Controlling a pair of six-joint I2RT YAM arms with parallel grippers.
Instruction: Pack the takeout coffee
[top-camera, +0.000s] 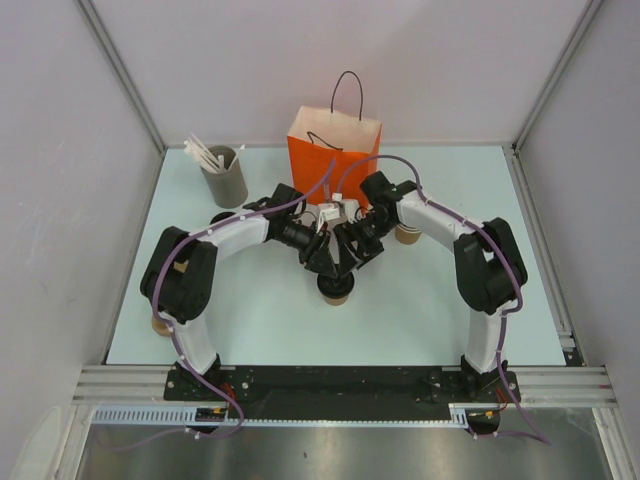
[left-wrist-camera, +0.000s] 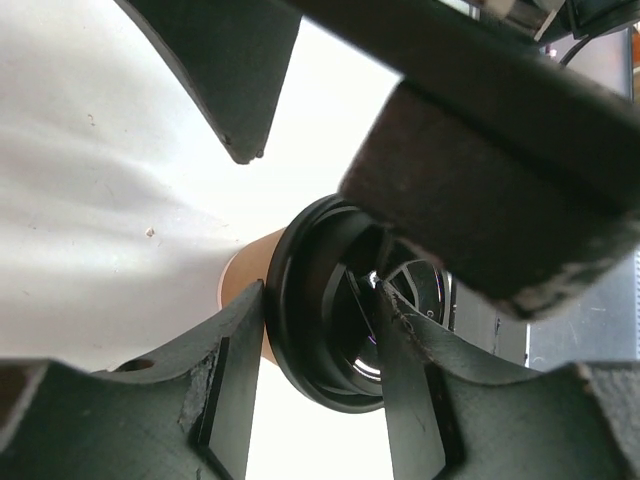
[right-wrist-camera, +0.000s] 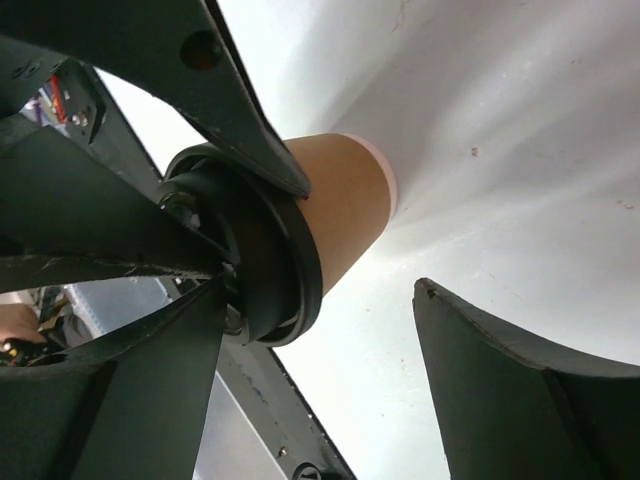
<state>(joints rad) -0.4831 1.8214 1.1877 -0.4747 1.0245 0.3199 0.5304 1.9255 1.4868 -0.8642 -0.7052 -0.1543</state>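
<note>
The takeout coffee (top-camera: 335, 290), a tan paper cup (right-wrist-camera: 345, 195) under a black lid (left-wrist-camera: 320, 350), stands upright on the table between the two arms. My left gripper (left-wrist-camera: 320, 300) straddles the lid edge-on. One finger (left-wrist-camera: 235, 370) rests against the underside of the rim and the other (left-wrist-camera: 415, 390) lies over the lid's top. They do not clamp it yet. My right gripper (right-wrist-camera: 320, 285) is open, with its fingers (right-wrist-camera: 520, 390) well apart and off the cup. From above, both grippers, the left gripper (top-camera: 322, 258) and the right gripper (top-camera: 352, 250), hide only the back edge of the lid.
An orange paper bag (top-camera: 335, 155) with black handles stands open behind the grippers. A grey holder of white sticks (top-camera: 225, 178) sits at the back left. Tan cups (top-camera: 407, 235) show behind the right arm, and another tan thing (top-camera: 160, 325) beside the left arm.
</note>
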